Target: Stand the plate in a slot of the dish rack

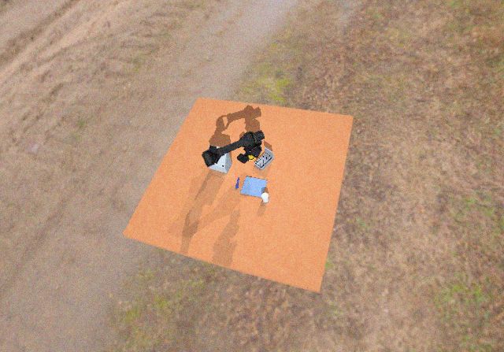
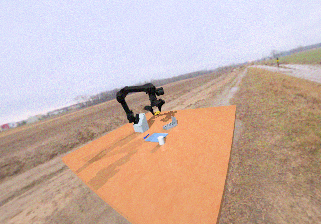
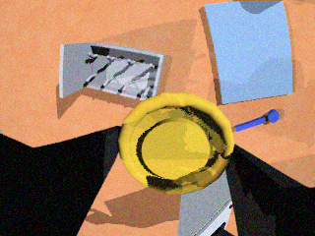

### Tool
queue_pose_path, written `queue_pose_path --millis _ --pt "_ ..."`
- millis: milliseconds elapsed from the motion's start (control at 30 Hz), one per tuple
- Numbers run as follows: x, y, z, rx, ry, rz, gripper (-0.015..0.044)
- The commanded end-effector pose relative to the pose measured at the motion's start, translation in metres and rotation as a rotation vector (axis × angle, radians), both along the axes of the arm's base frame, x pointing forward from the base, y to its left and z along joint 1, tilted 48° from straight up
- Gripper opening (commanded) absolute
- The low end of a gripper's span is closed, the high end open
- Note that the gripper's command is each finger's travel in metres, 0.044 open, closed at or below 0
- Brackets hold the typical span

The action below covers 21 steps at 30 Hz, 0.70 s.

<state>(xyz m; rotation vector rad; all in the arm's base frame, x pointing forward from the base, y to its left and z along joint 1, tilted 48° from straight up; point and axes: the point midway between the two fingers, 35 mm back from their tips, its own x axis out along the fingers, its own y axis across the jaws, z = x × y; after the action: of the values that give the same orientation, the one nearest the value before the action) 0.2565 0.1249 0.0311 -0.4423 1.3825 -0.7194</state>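
The yellow plate (image 3: pixel 174 147) (image 2: pixel 157 113) (image 1: pixel 251 157) is held in the air by its rim, one finger on each side of it. My gripper (image 3: pixel 175 143) (image 2: pixel 156 113) is shut on it, high above the table. In the wrist view the plate's round face is toward the camera, so it is not upright relative to the fingers. The grey dish rack (image 3: pixel 158 79) (image 2: pixel 169 125) (image 1: pixel 263 159) stands on the table beside and below the plate, with dark rails across it and a taller wall at one end. Its slots hold no plate.
A blue mat (image 1: pixel 253 186) (image 2: pixel 155 137) (image 3: pixel 251 54) lies near the rack. A white cup (image 1: pixel 264 197) (image 2: pixel 161 140) stands at its corner. A small blue utensil (image 1: pixel 237 183) (image 2: pixel 146 136) (image 3: pixel 256 122) lies beside the mat. The arm's pale base block (image 1: pixel 221 164) (image 2: pixel 141 124) is behind.
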Motion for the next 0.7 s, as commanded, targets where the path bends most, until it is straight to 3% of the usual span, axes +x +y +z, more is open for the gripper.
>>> queue_pose_path --millis 0,667 --pt "-0.002 -0.007 -0.011 0.061 0.094 0.02 0.0" --pt "-0.006 -0.034 -0.056 0.407 0.412 0.213 0.0"
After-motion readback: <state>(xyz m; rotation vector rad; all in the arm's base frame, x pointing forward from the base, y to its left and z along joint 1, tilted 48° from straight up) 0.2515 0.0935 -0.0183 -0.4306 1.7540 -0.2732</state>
